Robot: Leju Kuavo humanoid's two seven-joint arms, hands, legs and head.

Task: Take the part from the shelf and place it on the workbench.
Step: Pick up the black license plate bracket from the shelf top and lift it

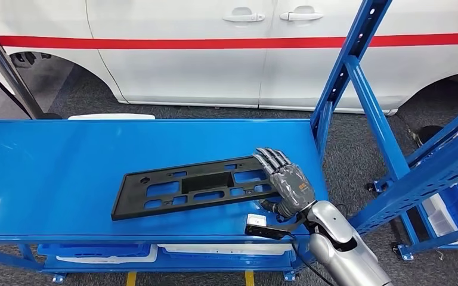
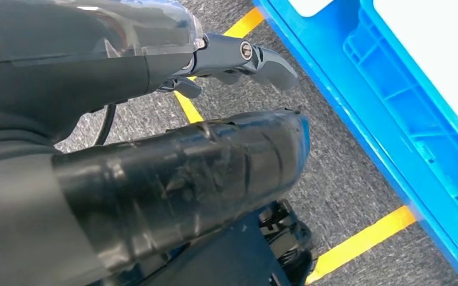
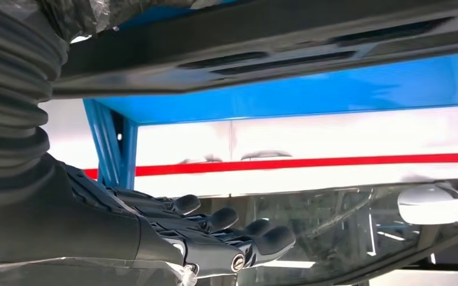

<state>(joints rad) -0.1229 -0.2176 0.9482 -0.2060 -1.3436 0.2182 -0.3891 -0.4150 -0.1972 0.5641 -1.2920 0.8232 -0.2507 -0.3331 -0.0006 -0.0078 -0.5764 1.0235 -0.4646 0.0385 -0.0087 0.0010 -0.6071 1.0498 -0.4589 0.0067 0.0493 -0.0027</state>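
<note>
Here, nearest me, my right robot hand (image 1: 286, 185) lies at the right end of the part (image 1: 194, 186), fingers stretched over its top edge and thumb seemingly beneath; I cannot tell if it grips. The flat black part lies lengthwise on the blue shelf (image 1: 59, 161), running leftward from that hand. My left robot hand (image 2: 238, 56) hangs low, holding nothing.

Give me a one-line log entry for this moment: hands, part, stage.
right hand: fingers over part's right end | black part: flat on blue shelf | left hand: hanging, empty | stage: grasping, not lifted
</note>
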